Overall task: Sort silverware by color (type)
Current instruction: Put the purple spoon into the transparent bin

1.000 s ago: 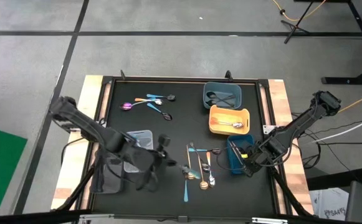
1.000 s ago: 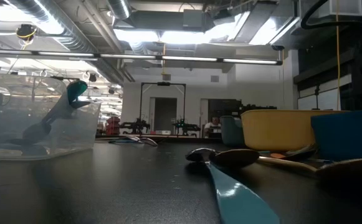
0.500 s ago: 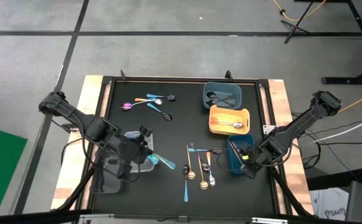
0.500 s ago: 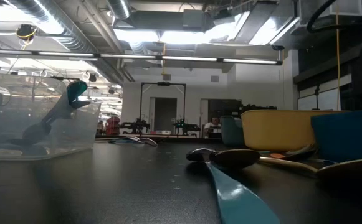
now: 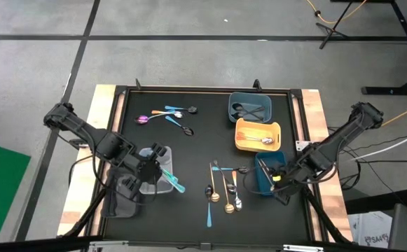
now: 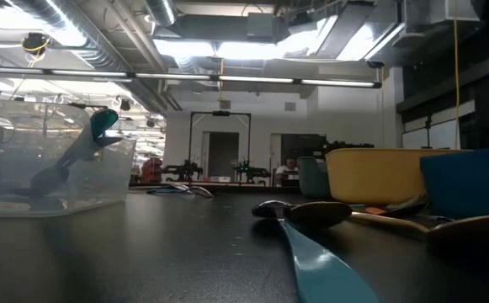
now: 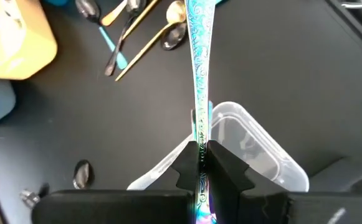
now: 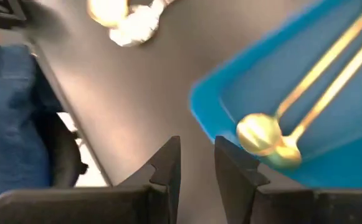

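Observation:
My left gripper (image 5: 160, 170) is shut on a teal-blue patterned spoon (image 7: 197, 74) above the clear tray (image 5: 154, 155) at the table's near left. The spoon (image 5: 175, 183) sticks out past the tray's right rim. My right gripper (image 5: 277, 183) hangs open with nothing between its fingers, above the near edge of the blue tray (image 5: 270, 168); this tray (image 8: 318, 81) holds gold spoons (image 8: 261, 134). A mixed bunch of spoons (image 5: 224, 190) lies in the table's middle. A smaller group (image 5: 168, 115) lies at the far left. My left gripper pinches the teal-blue spoon's handle (image 7: 199, 134) between its two fingers (image 7: 225, 167). The fingers slant down from the table's left and lie along the spoon. The spoon is lifted clear and slopes down toward the near right, over the clear tray's corner (image 7: 255, 134).
A grey-blue tray (image 5: 250, 106) with black spoons stands at the far right, and a yellow tray (image 5: 258, 134) with a silver spoon lies just nearer. A dark tray (image 5: 122, 194) lies at the near left. In the low view a teal spoon (image 6: 101, 126) leans inside the clear tray.
My left gripper has carried the teal-blue spoon toward the table's left edge, from beside the middle bunch to above the clear tray, and has tipped further down. My right gripper has risen above the blue tray, still open.

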